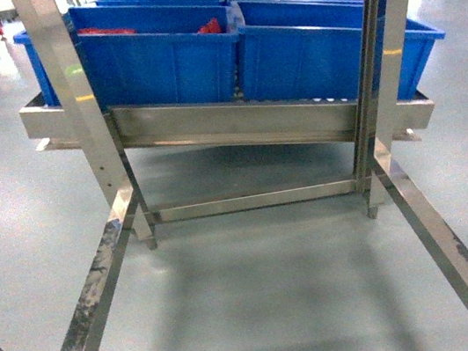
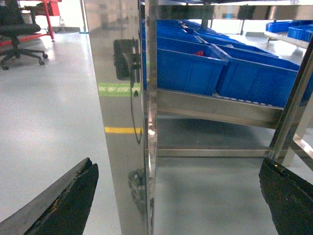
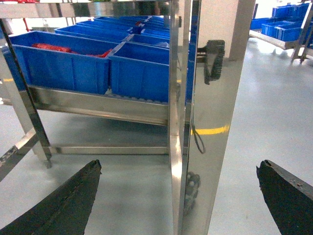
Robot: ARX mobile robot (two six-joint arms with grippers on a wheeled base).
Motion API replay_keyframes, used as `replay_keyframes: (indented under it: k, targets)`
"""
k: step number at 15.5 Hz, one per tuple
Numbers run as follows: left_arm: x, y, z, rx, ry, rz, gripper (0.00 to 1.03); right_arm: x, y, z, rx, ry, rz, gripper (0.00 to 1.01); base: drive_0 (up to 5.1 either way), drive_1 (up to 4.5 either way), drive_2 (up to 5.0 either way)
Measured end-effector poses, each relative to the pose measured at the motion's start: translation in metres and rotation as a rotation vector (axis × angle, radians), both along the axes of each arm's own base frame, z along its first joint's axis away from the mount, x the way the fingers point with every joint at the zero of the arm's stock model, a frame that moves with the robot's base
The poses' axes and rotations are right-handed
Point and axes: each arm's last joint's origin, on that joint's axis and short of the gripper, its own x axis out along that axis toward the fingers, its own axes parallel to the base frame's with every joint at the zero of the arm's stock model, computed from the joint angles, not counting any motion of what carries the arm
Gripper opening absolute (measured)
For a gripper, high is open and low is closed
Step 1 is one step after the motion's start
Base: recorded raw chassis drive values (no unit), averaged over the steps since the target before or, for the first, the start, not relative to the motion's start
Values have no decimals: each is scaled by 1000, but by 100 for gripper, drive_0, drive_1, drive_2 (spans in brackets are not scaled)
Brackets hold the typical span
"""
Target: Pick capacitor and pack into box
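Note:
No capacitor can be made out in any view, and the box is out of view. My left gripper [image 2: 178, 198] is open, its dark fingertips [image 2: 73, 200] far apart low in the left wrist view, with nothing held. A shiny steel post [image 2: 122, 122] of the rack rises in the gap beyond them. My right gripper [image 3: 178, 196] is open too, with a steel post [image 3: 210, 122] likewise standing past its spread fingertips [image 3: 286, 196]. Neither gripper shows in the head view.
Blue plastic bins [image 1: 163, 62] sit in rows on a tilted steel rack shelf [image 1: 235, 126]; some hold red items [image 1: 209, 26]. Steel frame rails [image 1: 94, 304] run along the grey floor on both sides. An office chair [image 2: 19, 39] stands far left.

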Motion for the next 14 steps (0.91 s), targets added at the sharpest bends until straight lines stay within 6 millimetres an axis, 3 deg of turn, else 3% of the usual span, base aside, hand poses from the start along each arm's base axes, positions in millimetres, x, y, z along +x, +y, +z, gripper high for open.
replay_keyframes:
  k: [14]
  targets:
    - [0,0,0,0,0,0,98,0,0,0,0,0,0,98,0,0,0]
